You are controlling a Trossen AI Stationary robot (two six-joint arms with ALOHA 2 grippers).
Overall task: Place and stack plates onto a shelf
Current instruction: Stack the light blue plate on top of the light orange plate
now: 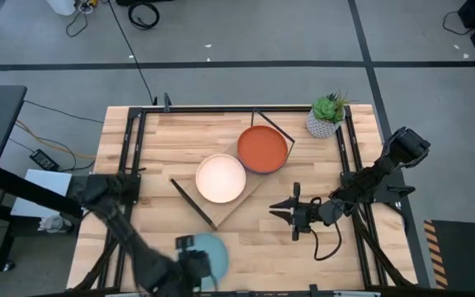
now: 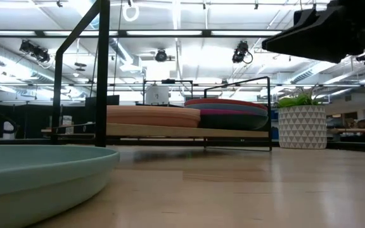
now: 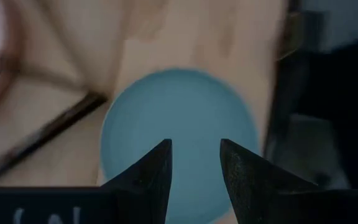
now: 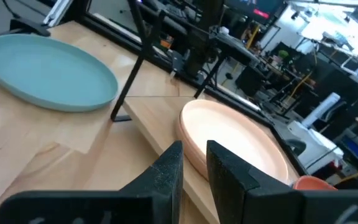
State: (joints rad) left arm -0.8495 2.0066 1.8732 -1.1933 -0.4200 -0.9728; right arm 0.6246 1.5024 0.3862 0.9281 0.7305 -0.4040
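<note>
1. Both arms are built of dark, near-black segments joined by rounded housings.
2. A black cable is looped beside the right arm (image 1: 369,186).
3. Each gripper, as on the right gripper (image 4: 193,163), is ended by two dark, wedge-shaped fingers (image 3: 148,174) tapering to points.
4. Pale lettering is borne on the left wrist's body, too blurred for reading.

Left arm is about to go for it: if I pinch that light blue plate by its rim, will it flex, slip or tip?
The light blue plate looks rigid, so it probably won't flex. Its matte finish should give some grip, though the low rim offers the left gripper little hold. Lying flat on the table, it should stay put rather than roll.
</note>
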